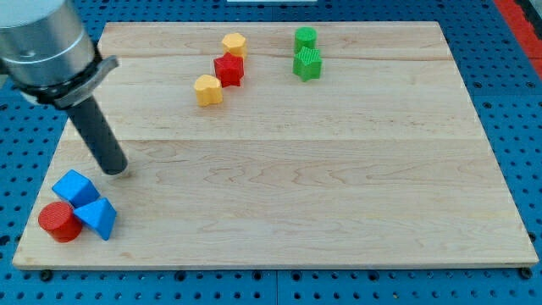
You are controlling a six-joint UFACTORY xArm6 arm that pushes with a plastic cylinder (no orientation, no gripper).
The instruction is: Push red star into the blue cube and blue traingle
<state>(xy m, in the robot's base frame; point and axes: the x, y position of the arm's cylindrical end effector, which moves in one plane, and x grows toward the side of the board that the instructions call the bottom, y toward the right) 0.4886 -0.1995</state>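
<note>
Right, starting at the view's left: my tip (113,169) rests on the wooden board (339,195) near its left edge, touching no block. There is no claw on this arm, just the dark rod, so it has nothing to open, clench or hold. The rod slants up toward the view's top left into a grey cylindrical housing (42,42), which is cut off by the top and left edges of the frame.

Just below my tip, toward the view's bottom left corner of the board, three blocks sit bunched together. The blue cube (74,187) is the nearest to my tip, a short gap away. The blue triangle (97,218) lies just under it and slightly right, apparently touching it. A red cylinder (59,222) presses against both from the left, close to the board's edge.

Moving right along the top of the board, well away from my tip, a yellow block (207,89) sits lowest of a diagonal trio; its exact shape is hard to make out. The red star (229,69) is next, touching or almost touching that yellow block at its lower left. A second yellow block (235,44) sits just above the star, close against it.

Further right, a green cylinder-like block (305,37) stands near the top edge, and a green star-like block (307,63) sits directly beneath it, nearly touching.

The red star is far from the blue pair, with the first yellow block lying roughly on the line between them. A blue perforated surface (517,102) surrounds the board.
</note>
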